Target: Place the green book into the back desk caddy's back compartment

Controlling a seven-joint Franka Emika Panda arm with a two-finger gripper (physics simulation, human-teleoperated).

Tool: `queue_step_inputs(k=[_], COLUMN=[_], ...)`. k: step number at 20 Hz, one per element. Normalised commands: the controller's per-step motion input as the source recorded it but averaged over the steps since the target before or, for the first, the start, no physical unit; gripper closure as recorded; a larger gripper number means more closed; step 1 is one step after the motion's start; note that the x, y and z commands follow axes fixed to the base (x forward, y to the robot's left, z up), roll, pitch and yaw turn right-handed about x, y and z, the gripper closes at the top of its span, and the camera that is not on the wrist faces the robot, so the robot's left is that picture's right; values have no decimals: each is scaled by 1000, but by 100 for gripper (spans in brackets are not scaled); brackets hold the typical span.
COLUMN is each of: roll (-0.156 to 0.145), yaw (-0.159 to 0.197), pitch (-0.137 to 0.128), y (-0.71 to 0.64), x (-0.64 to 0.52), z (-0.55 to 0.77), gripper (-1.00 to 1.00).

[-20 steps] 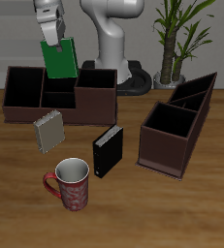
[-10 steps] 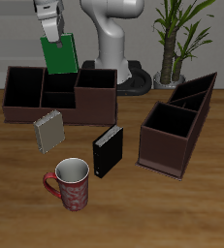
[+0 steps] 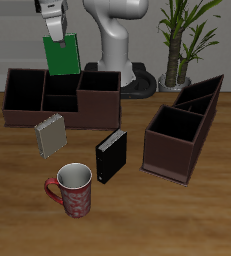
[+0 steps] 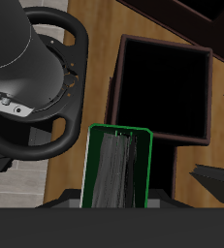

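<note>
Carry step in hand; insertion not yet made.

Back caddy (image 3: 62, 97), far side of table: the back compartment (image 3: 61, 83) is the far one of the two small middle cells, and looks empty. The green book (image 3: 60, 55) hangs in the air above it, upright with a slight tilt, clear of the caddy rim. The gripper (image 3: 54, 38) is clamped on the book's top edge, fingers closed on it. Wrist view looks down the book's page edges (image 4: 117, 182) toward a dark open cell below.

Grey book (image 3: 50, 136), mug (image 3: 71, 190) and black book (image 3: 111, 157) sit nearer the front, out of the path. Second caddy (image 3: 184, 126) well apart.

Next move, as judged: centre the book's lower edge over the small far cell, square the tilt, lower straight, then release.
</note>
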Motion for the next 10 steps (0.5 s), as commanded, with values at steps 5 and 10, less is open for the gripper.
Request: queue_step_inputs(k=[5, 10], roll=[-50, -39], yaw=[-4, -37], pitch=[-27, -32], y=[-354, -304], x=[-4, 11], z=[96, 97], gripper=[100, 100])
